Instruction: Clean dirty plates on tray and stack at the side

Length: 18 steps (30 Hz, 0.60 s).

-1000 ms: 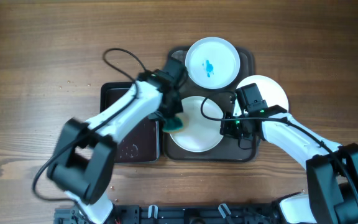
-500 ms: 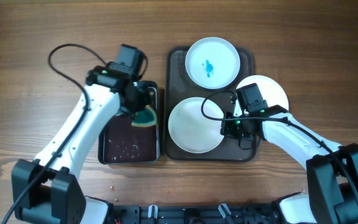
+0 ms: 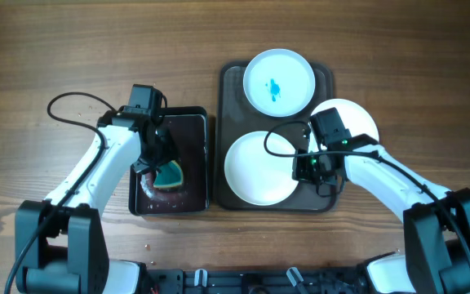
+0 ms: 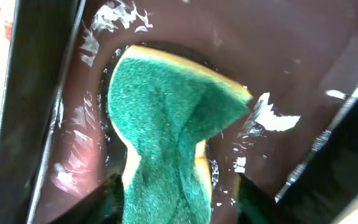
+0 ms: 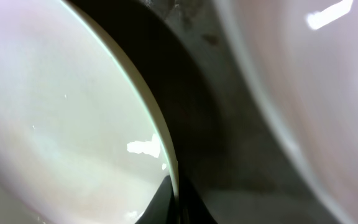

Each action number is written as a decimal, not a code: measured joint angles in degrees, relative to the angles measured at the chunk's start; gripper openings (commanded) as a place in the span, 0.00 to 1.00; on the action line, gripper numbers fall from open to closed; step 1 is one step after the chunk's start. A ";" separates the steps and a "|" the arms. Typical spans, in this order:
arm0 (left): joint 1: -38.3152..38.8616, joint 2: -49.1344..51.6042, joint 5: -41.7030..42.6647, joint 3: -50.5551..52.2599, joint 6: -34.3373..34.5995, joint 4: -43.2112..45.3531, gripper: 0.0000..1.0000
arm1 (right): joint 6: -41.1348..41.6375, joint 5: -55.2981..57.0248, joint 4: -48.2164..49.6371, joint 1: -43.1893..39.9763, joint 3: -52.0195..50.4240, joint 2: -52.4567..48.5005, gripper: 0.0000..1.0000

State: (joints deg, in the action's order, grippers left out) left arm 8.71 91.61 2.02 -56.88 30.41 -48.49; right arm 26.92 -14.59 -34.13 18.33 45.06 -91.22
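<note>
Overhead | far plate (image 3: 279,82) blue-smeared, near plate (image 3: 255,167) clean | right tool (image 3: 299,169) pinching its rim | left tool (image 4: 179,199) around sponge (image 4: 166,118), grip unclear

Grain shows plainly in the brown wooden table (image 3: 55,49), smooth with a low sheen. The tray (image 3: 325,77) looks like dark grey-brown plastic, mostly matt, with dull reflections in the right wrist view. All three white plates appear smooth and glossy: the far plate (image 3: 279,82) at the tray's far edge, the near plate (image 3: 255,167) at its near edge, where bright glints sit on the rim, and the third plate (image 3: 361,118) at the right edge. The small black tray (image 3: 188,135) is shiny and wet, flecked with water highlights. The sponge (image 4: 166,124) has a rough, fibrous green face over soft yellow foam. The left arm (image 3: 108,163) and right arm (image 3: 390,175) wear smooth white shells with black joints.
</note>
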 measured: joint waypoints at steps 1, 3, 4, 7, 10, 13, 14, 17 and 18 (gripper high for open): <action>0.00 -0.22 0.31 -0.72 -0.28 -0.87 0.61 | -0.46 0.61 -1.55 0.00 1.07 0.00 0.04; 0.00 -1.16 0.72 -2.16 -0.57 -2.80 0.66 | -2.03 2.32 -5.75 0.00 4.55 0.02 0.04; 0.00 -1.92 0.87 -2.78 -0.74 -3.45 0.70 | -3.13 3.41 -8.15 0.00 6.95 0.04 0.04; 0.00 -5.99 1.07 -5.46 -1.18 -5.05 0.84 | -6.25 5.75 -14.69 0.00 14.08 0.07 0.04; -0.22 -11.17 1.11 -7.80 -1.53 -6.27 1.00 | -8.92 6.75 -20.26 0.02 21.31 0.15 0.04; -1.38 -17.07 1.31 -8.85 -1.38 -6.64 1.00 | -10.56 6.95 -22.51 0.74 27.06 0.22 0.04; -1.97 -19.19 1.33 -8.90 -1.40 -6.64 1.00 | -10.80 6.88 -22.64 1.38 28.70 0.26 0.04; -3.87 -24.55 1.77 -8.96 -1.38 -6.82 1.00 | -10.73 6.69 -20.90 4.50 30.88 0.61 0.04; -4.35 -25.97 2.01 -8.96 -1.40 -6.82 1.00 | -10.54 6.64 -19.76 5.77 31.02 0.70 0.05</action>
State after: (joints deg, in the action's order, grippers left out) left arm 4.36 65.65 4.03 -65.84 29.02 -55.31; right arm 16.38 -7.94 -53.89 24.10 76.07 -90.52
